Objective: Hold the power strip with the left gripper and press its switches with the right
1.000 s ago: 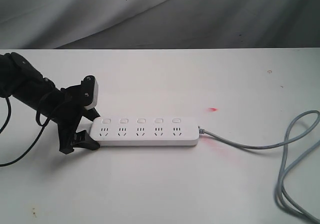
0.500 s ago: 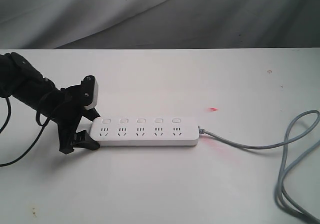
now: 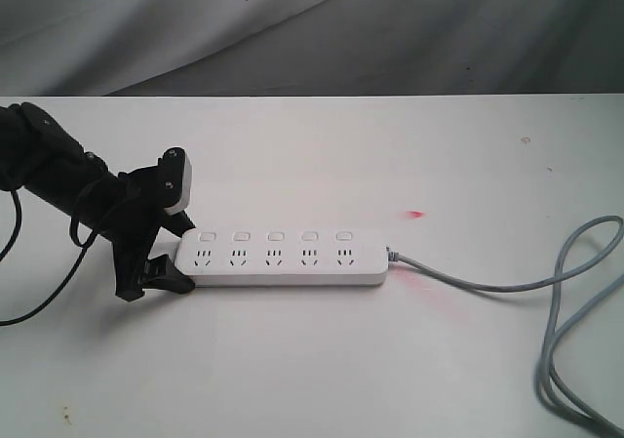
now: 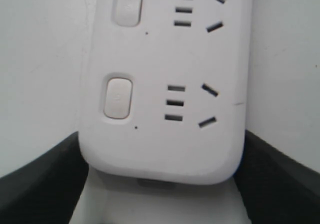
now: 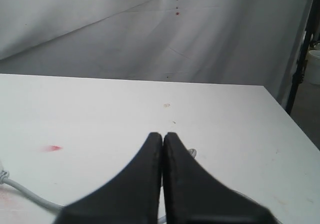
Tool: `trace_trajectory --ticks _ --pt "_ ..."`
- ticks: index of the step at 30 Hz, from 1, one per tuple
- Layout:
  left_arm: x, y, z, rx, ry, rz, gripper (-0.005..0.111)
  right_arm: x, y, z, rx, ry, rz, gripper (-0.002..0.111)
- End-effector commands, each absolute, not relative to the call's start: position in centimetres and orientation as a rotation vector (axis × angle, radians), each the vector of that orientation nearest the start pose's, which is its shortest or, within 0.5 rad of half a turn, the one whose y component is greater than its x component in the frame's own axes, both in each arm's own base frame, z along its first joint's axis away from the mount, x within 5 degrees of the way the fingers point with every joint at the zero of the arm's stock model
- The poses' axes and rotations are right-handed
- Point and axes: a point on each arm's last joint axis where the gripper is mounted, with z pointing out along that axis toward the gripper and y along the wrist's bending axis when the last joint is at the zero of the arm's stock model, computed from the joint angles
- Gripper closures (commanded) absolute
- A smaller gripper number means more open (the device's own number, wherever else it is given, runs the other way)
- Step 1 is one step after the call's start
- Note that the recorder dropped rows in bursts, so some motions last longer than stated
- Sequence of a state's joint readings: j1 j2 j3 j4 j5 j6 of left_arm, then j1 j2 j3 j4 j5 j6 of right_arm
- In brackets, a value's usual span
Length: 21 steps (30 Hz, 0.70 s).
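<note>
The white power strip [image 3: 283,258] lies flat on the table, its five switches [image 3: 275,235] in a row above the sockets and its grey cable [image 3: 507,284] leaving the right end. My left gripper [image 3: 180,255] is shut on the strip's left end, one black jaw on each long side. The left wrist view shows that end of the power strip [image 4: 165,114] up close between the jaws, with the nearest switch [image 4: 118,97] unpressed-looking. My right gripper [image 5: 162,136] is shut with nothing between its fingers; it does not appear in the exterior view.
The grey cable loops widely over the right part of the white table [image 3: 312,360]. A small red mark [image 3: 416,213] lies behind the strip's right end. A grey cloth backdrop [image 3: 312,28] hangs behind the table.
</note>
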<state>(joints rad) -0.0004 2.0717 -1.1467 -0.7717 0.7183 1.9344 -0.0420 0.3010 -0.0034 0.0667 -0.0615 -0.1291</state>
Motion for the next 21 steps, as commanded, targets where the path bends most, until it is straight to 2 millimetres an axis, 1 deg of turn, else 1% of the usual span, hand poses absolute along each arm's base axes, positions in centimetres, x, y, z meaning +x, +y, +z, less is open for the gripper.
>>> trace_trajectory --ticks 1,4,6,13,21 --pt "36.9 -4.1 9.7 1.706 2.1 -0.328 0.044 8.1 -0.4 19.9 -0.003 1.717 -0.083 0.108" --pt "37.1 -4.4 9.8 1.621 2.118 -0.359 0.044 8.1 -0.4 19.9 -0.003 1.717 -0.083 0.108" --pt "37.2 -4.4 9.8 1.597 2.123 -0.368 0.044 8.0 -0.4 19.9 -0.003 1.707 -0.084 0.108" --pt "37.2 -4.4 9.8 1.597 2.123 -0.368 0.044 6.6 -0.4 21.1 -0.001 1.544 -0.086 0.108" --pt "37.2 -4.4 9.8 1.595 2.125 -0.369 0.044 6.3 -0.4 21.3 -0.001 1.514 -0.087 0.108"
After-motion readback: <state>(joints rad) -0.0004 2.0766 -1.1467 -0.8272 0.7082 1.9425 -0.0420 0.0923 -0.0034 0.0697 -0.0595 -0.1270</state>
